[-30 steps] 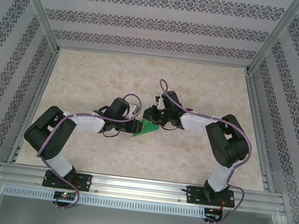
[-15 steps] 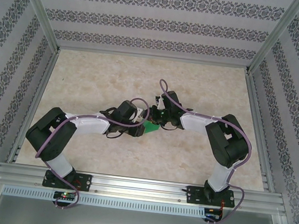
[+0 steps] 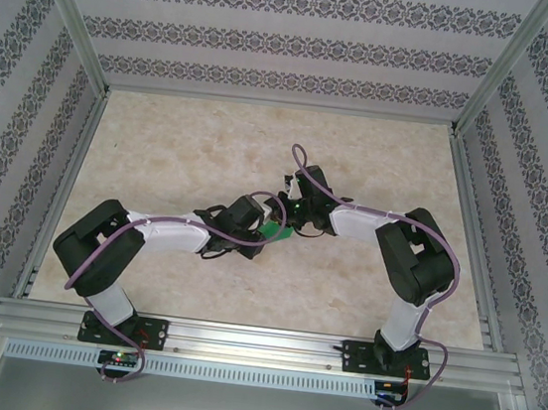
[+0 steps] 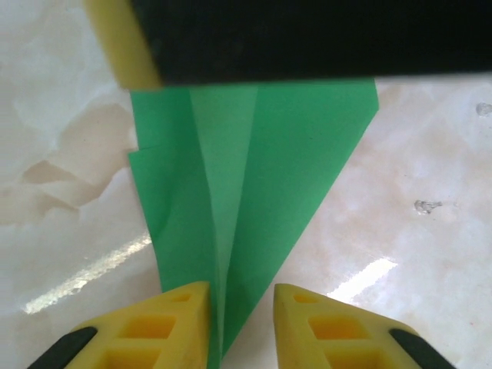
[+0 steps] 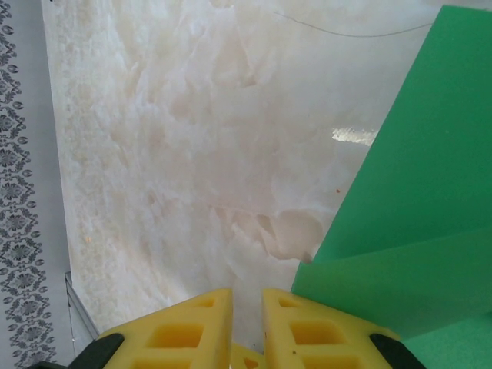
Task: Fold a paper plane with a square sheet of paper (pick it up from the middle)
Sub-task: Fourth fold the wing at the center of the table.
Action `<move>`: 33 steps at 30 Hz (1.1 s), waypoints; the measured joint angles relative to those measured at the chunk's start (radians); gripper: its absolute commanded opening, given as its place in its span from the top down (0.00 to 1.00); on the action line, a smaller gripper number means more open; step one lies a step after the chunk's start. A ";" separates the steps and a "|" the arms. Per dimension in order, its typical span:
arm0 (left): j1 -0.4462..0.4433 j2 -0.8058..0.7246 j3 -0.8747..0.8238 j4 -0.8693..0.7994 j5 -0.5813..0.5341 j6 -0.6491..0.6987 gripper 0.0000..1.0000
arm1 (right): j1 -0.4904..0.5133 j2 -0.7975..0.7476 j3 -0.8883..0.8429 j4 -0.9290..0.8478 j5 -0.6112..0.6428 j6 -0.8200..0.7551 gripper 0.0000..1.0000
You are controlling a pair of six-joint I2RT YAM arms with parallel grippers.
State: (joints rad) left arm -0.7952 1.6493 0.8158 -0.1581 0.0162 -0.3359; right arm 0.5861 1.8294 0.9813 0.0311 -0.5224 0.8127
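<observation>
Both arms meet over the middle of the counter, and the paper plane sits right between the two wrists. From the left wrist camera it's a green dart shape with a long centre crease that looks to be lying on the counter, and its pointy end is tucked between the yellow fingers of the left tool. That tool is only narrowly apart, with a clear gap between the paper and one finger, so it's around the tip and not clamped on it. The right tool's yellow pad hangs over the wide end. On the right wrist camera the right tool is nearly closed, just a slim slit, and the green paper overlaps one finger from the side. Can't tell if it's pinching anything.
</observation>
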 measured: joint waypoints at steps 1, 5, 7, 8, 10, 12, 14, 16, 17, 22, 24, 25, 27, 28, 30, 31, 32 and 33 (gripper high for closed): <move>-0.001 0.001 0.001 -0.001 -0.008 0.001 0.74 | 0.000 0.000 0.000 0.000 0.000 0.000 0.82; -0.007 0.005 0.001 -0.001 -0.041 0.008 0.75 | 0.000 0.001 0.000 -0.002 0.000 0.000 0.82; -0.007 0.005 0.001 -0.001 -0.052 0.012 0.76 | 0.000 0.001 0.000 -0.002 0.000 0.000 0.82; -0.007 0.005 0.001 -0.001 -0.056 0.014 0.77 | 0.000 0.001 0.000 -0.002 0.000 0.000 0.82; -0.011 0.005 0.001 -0.001 -0.064 0.015 0.78 | 0.000 0.001 0.000 -0.002 0.000 0.000 0.82; -0.013 0.005 0.001 -0.001 -0.072 0.016 0.78 | 0.000 0.001 0.000 -0.002 0.000 0.000 0.83; -0.014 0.005 0.001 -0.002 -0.079 0.018 0.77 | 0.000 0.001 0.001 -0.002 0.000 0.000 0.82; -0.018 0.005 0.001 -0.002 -0.084 0.018 0.77 | 0.000 0.001 0.001 -0.003 0.000 0.000 0.83; -0.019 0.005 0.001 -0.002 -0.086 0.018 0.77 | 0.000 0.001 0.001 -0.004 0.000 0.000 0.82; -0.019 0.005 0.000 -0.005 -0.093 0.018 0.77 | 0.000 0.003 0.002 -0.004 0.000 0.000 0.82; -0.019 0.005 -0.001 -0.005 -0.094 0.018 0.77 | 0.000 0.003 0.002 -0.005 0.000 0.000 0.82; -0.019 0.005 -0.002 -0.005 -0.096 0.018 0.77 | 0.000 0.003 0.002 -0.005 0.000 0.000 0.82; -0.019 0.005 -0.003 -0.005 -0.098 0.018 0.78 | 0.000 0.003 0.002 -0.008 0.001 0.000 0.82; -0.020 0.005 -0.005 -0.005 -0.101 0.018 0.79 | 0.000 0.003 0.002 -0.009 0.001 0.000 0.82; -0.020 0.005 -0.007 -0.004 -0.105 0.018 0.80 | 0.000 0.005 0.002 -0.010 0.001 0.000 0.82; -0.020 0.005 -0.009 -0.004 -0.105 0.018 0.81 | 0.000 0.006 0.002 -0.010 0.001 0.000 0.82; -0.020 0.005 -0.011 -0.004 -0.108 0.018 0.81 | 0.000 0.008 0.002 -0.010 0.001 0.000 0.82; -0.020 0.004 -0.015 -0.004 -0.109 0.018 0.79 | 0.000 0.010 0.002 -0.011 0.001 0.000 0.82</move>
State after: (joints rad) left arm -0.8150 1.6531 0.8009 -0.1623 -0.0925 -0.3180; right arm 0.5861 1.8389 0.9833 0.0200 -0.5213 0.8127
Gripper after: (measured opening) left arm 0.193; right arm 0.178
